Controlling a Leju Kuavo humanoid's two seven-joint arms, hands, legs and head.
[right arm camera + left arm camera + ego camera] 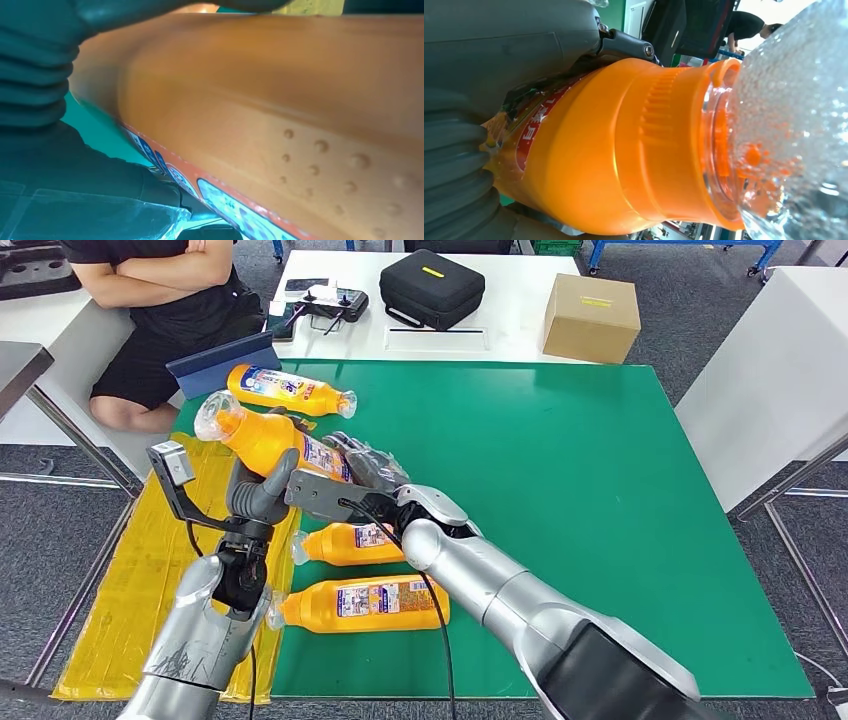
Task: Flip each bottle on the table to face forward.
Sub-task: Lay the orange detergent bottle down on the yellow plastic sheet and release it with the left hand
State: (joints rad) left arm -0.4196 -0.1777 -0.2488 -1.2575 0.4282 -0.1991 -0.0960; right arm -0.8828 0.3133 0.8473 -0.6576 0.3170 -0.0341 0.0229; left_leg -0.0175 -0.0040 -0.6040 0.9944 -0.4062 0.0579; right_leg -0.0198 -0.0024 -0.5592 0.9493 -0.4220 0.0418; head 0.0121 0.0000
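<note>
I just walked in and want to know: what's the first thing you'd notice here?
An orange bottle held up off the green table, gripped by both the left hand and the right hand. Three more orange bottles lie on their sides around it: one behind, two in front.

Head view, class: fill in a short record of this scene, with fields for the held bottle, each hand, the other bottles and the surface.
held bottle: orange bottle, lifted and tilted
left hand: grips the orange bottle
right hand: holds its other end
other bottles: far bottle, middle bottle and near bottle, lying flat
surface: green table
</note>
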